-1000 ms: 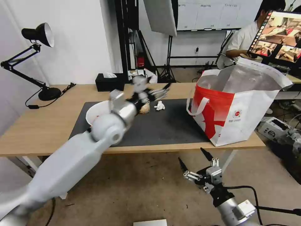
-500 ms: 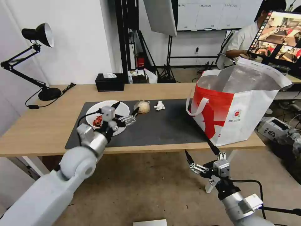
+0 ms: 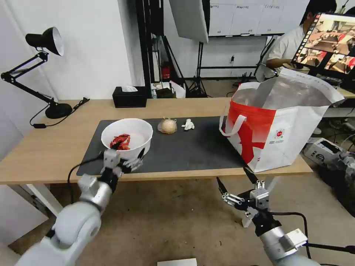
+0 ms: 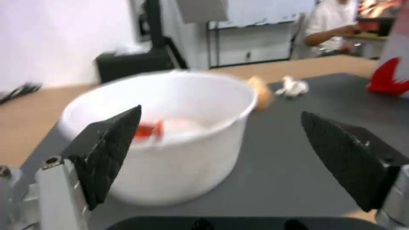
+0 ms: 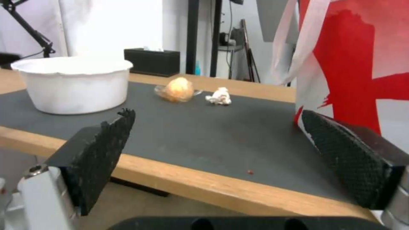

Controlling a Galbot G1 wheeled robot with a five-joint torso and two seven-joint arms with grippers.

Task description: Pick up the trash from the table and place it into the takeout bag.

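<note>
Bare mat (image 3: 192, 147) lies open between bowl (image 3: 127, 138) and bag (image 3: 277, 125); ball (image 3: 168, 126) and tissue (image 3: 188, 124) sit near its far edge.

White round bowl (image 3: 127, 138) upright on the dark mat at its left end, near the front edge of the light-wood surface (image 3: 44, 147), red scraps (image 3: 120, 141) inside. Beige ball in clear wrap (image 3: 168, 126) and small white tissue lump (image 3: 188, 124) side by side, apart, mid-mat toward the back. Takeout bag (image 3: 281, 125) upright at the right end, mouth open, silver lining showing, red band, white loop handle.
</note>
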